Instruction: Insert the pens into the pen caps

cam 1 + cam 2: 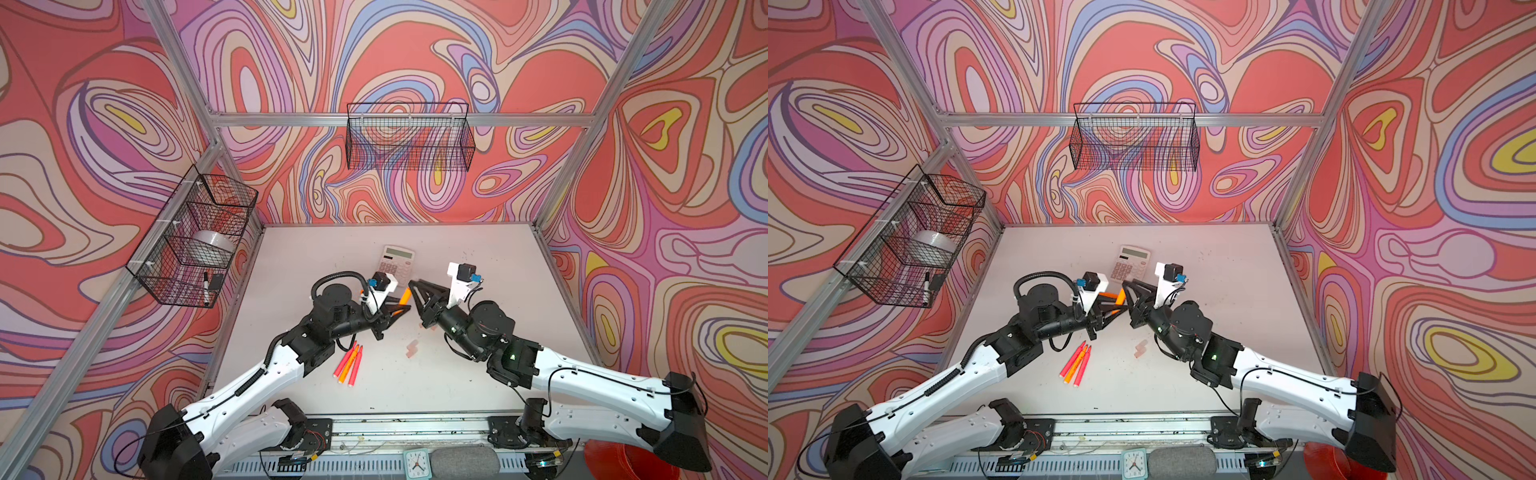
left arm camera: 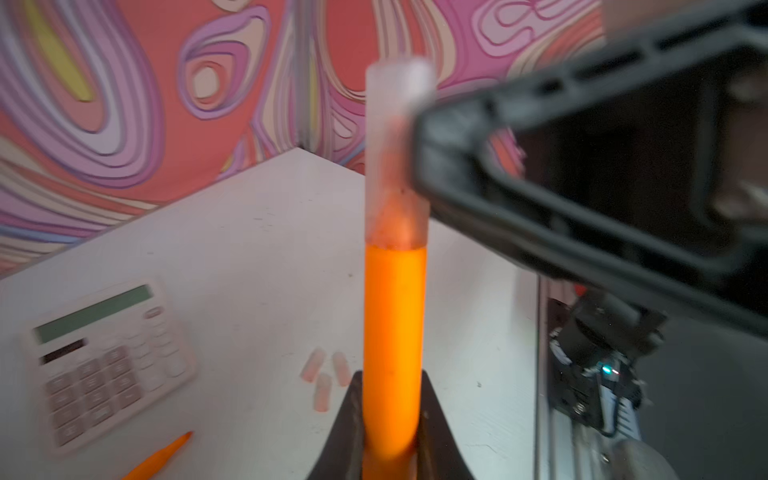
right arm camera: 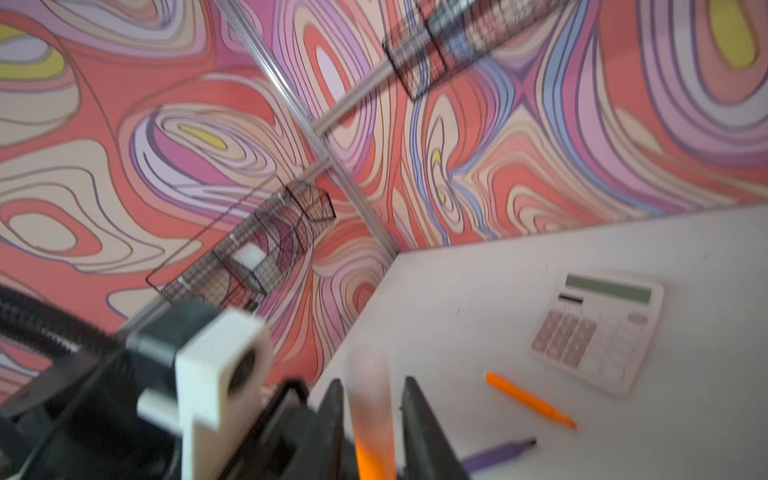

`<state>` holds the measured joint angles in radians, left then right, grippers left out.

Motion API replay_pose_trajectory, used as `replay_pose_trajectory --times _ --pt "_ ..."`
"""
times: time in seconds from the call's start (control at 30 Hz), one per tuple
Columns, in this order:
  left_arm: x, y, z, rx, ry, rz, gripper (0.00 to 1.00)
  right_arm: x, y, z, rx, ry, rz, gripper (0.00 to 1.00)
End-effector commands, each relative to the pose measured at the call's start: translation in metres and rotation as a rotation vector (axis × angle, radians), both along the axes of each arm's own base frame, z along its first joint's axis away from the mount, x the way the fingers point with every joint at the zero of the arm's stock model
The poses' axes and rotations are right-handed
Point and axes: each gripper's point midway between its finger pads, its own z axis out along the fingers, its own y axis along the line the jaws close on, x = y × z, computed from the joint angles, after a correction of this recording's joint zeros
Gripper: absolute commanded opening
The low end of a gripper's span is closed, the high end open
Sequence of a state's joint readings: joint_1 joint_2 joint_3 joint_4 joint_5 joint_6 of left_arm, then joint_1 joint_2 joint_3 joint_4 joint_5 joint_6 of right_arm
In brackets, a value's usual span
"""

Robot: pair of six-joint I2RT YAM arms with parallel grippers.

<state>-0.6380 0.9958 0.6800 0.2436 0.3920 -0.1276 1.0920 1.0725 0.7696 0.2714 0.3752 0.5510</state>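
Note:
My left gripper (image 1: 400, 309) (image 2: 392, 376) is shut on an orange pen (image 1: 405, 296) (image 2: 395, 332) and holds it up over the table. A translucent pale-pink pen cap (image 2: 397, 158) (image 3: 368, 390) sits on that pen's tip. My right gripper (image 1: 411, 284) (image 3: 372, 382) is around the cap, open, with a gap on each side. Three more pens (image 1: 349, 363) (image 1: 1075, 363) lie together below the left arm. A purple pen (image 3: 496, 455) and another orange pen (image 3: 530, 401) lie near the calculator. Loose pen caps (image 1: 411, 348) (image 2: 326, 376) lie mid-table.
A calculator (image 1: 397, 262) (image 1: 1133, 264) lies just behind the grippers. A wire basket (image 1: 409, 137) hangs on the back wall. Another wire basket (image 1: 195, 237) on the left wall holds a tape roll and a black-capped marker. A small clock (image 1: 415, 463) stands at the front edge.

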Motion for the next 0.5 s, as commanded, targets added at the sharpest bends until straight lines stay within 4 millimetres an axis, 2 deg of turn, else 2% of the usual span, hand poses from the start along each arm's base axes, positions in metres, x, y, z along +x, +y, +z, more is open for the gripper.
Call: replay_pose_trajectory --times 0.0,0.07,0.13,0.27,0.37,0.47 --pt "0.038 0.049 0.022 -0.155 -0.047 0.319 0.0 -0.011 0.002 -0.063 -0.23 0.112 0.024 0.54" --pt "0.043 0.063 -0.021 -0.1 0.034 0.409 0.0 -0.007 -0.007 -0.051 -0.236 0.094 -0.022 0.64" --pt "0.048 0.084 -0.065 -0.003 0.112 0.533 0.0 -0.002 -0.019 -0.037 -0.228 0.065 -0.076 0.72" --pt "0.061 0.145 -0.111 0.118 0.266 0.825 0.0 0.008 -0.057 -0.024 -0.263 -0.013 -0.239 0.78" --pt "0.062 0.183 -0.134 0.119 0.362 0.95 0.0 0.025 -0.107 -0.041 -0.368 -0.059 -0.467 0.82" --pt "0.064 0.211 -0.143 0.086 0.434 1.019 0.0 0.039 -0.164 -0.074 -0.407 0.002 -0.654 0.82"
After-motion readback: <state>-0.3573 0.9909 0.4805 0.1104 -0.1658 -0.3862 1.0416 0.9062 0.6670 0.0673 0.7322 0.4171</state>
